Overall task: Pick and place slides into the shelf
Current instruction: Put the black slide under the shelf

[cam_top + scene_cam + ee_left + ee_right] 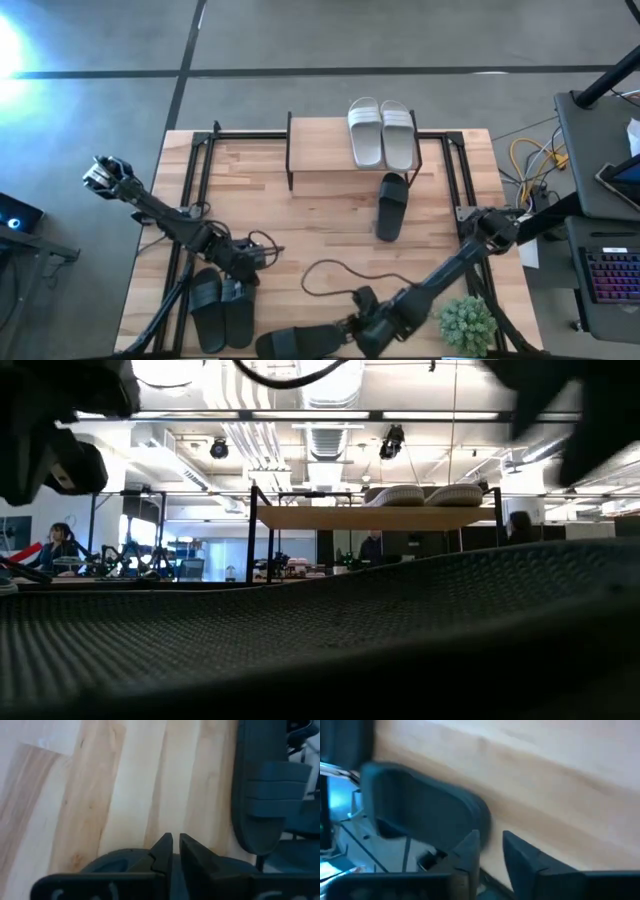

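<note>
Slides: two white ones [382, 133] lie side by side on the shelf [320, 145] top. One black slide [391, 205] lies on the desk [300, 230] just in front of the shelf. A black pair [222, 310] sits at the desk's near left, beside the left gripper [258, 258], whose fingers [162, 851] are nearly together on nothing. Another black slide [300, 343] lies at the near edge, below the raised right gripper [350, 325]; fingers slightly apart, empty. A potted plant [467, 323] stands near right.
</note>
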`<control>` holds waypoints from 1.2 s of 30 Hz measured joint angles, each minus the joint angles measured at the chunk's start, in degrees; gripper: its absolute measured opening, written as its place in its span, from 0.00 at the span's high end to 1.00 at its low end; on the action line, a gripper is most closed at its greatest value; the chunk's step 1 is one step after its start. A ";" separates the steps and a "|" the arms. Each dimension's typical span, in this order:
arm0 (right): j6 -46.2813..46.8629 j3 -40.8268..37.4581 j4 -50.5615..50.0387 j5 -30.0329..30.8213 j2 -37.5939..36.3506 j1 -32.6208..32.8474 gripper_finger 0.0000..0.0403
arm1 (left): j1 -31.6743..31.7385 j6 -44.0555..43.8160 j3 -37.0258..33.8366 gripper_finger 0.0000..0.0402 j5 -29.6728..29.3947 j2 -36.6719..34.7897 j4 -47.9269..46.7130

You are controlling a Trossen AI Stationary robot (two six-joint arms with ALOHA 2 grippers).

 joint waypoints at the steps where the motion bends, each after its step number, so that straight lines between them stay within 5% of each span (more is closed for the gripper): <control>1: -1.67 -0.06 0.86 -0.04 0.00 -1.01 0.77 | -0.81 -1.18 0.07 0.94 -0.67 -0.39 -0.11; 9: -11.91 -1.14 14.03 -2.38 1.07 -7.84 0.58 | -9.27 -13.32 -0.18 0.80 -7.39 -5.60 -5.11; 17: -13.16 1.88 28.57 -9.72 8.44 -10.18 0.53 | -16.91 -18.16 -1.22 0.77 -9.91 -7.36 -6.79; 36: -14.21 23.06 21.15 -11.75 22.71 -10.29 0.56 | -20.27 -19.28 -1.33 0.77 -12.75 -5.94 -7.10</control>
